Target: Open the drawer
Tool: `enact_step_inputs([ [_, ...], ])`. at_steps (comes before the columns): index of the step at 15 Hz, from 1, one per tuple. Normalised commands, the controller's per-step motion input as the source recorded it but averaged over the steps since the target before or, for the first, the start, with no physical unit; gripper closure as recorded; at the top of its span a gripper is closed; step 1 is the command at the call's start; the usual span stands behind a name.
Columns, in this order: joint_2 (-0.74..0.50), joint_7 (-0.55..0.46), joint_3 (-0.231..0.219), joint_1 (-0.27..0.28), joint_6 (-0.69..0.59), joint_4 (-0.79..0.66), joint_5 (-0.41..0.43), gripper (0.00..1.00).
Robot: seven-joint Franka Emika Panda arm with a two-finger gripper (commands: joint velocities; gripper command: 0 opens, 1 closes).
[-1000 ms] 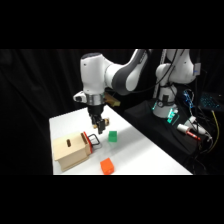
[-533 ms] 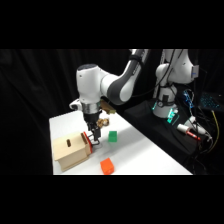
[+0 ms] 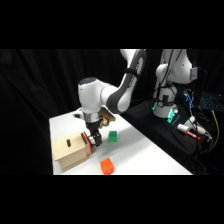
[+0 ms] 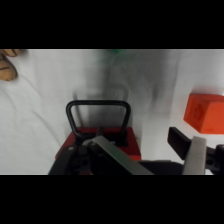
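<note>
Wrist view, claw (image 4: 150,155) spread, at drawer (image 4: 100,139) red front w/ dark loop handle (image 4: 98,106), not pinching it

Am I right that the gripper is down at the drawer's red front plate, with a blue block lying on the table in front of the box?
Not quite: the block in front of the box is orange, not blue, as the side view shows. The rest holds: the gripper is down at the drawer's red front plate.
</note>
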Motion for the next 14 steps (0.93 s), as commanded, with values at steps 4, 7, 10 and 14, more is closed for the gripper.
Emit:
enact_step_inputs([
  [4,0.16,-0.03,0.052,-0.070,0.26,0.07,0.139,0.00],
  [7,0.18,-0.03,0.062,-0.092,0.27,0.10,0.148,0.00],
  [10,0.19,-0.05,0.073,-0.105,0.23,0.14,0.141,0.00],
  [14,0.14,-0.05,0.057,-0.075,0.16,0.13,0.107,0.00],
])
